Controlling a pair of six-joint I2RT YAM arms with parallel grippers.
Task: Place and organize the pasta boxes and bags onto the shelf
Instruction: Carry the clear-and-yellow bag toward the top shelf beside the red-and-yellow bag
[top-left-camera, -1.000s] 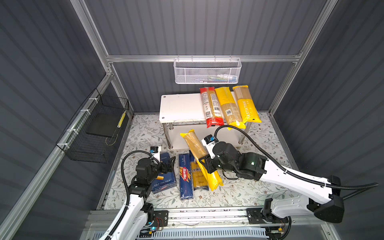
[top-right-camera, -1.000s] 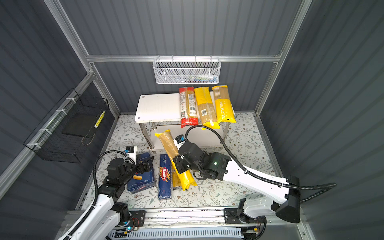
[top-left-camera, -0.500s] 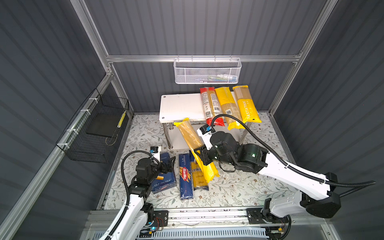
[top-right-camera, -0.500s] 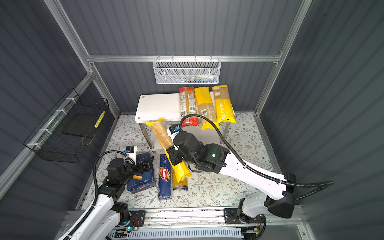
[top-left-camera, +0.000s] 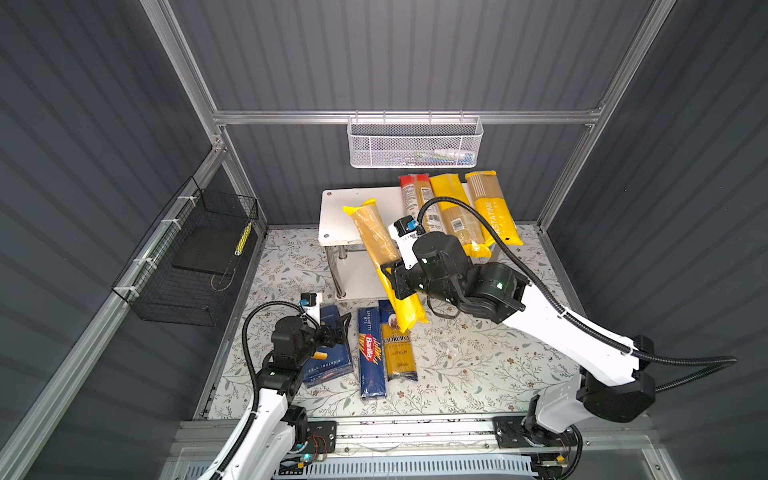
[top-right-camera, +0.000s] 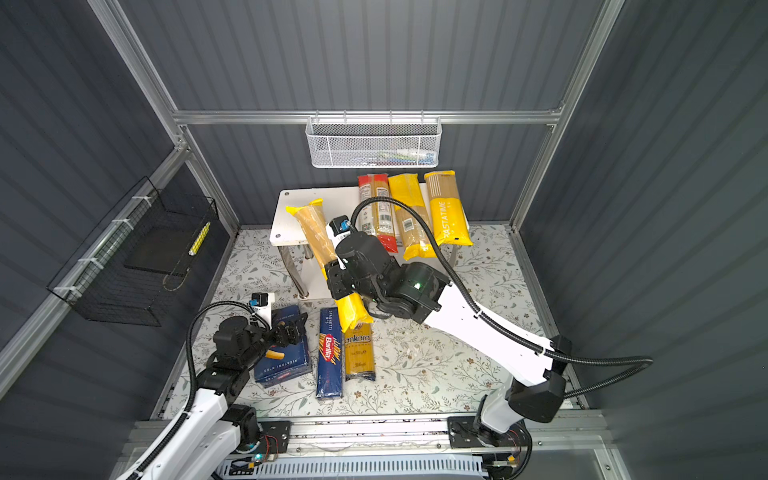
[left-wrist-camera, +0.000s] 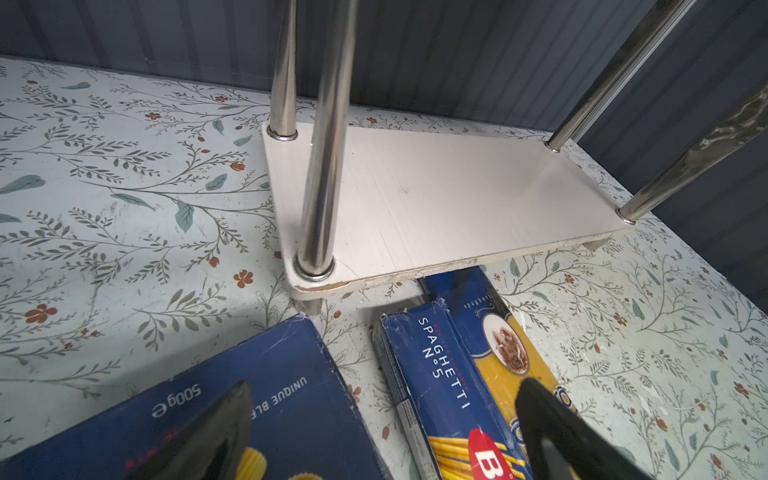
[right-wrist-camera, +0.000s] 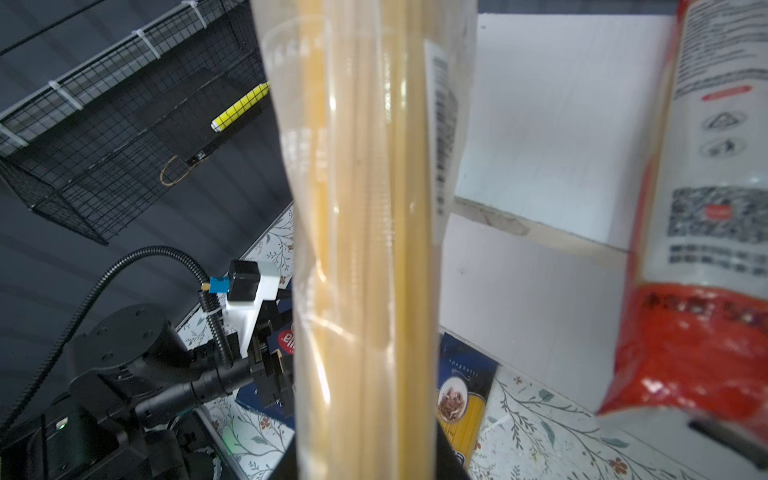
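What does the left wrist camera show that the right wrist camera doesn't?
Only the left wrist view shows the shelf's chrome legs and the SPAGHETTI lettering on the spaghetti box. Only the right wrist view shows the yellow-and-clear bag close to the lens, the red-and-clear bag and the black wire basket. Both show the shelf's white lower tier and the ankara bag.
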